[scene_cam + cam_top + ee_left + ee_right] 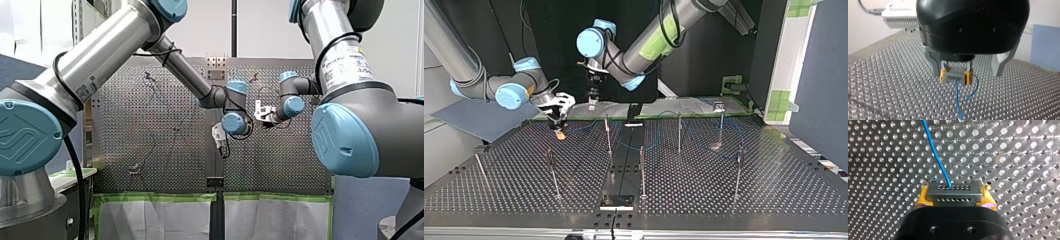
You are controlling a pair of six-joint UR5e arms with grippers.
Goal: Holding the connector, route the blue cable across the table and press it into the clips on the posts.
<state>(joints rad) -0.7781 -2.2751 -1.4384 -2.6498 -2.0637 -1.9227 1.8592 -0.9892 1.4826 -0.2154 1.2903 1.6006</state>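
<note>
While right gripper (559, 131) fingers pinch the connector (954, 193), prob. to tow blue cable (935, 152), left gripper (967, 73) fingers hang open nearby.

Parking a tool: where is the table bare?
Bare: the table's near right corner in the top view, beyond the post. Crowded: far left, where my right gripper holds the connector, and among the far posts, where the blue cable loops.
</note>
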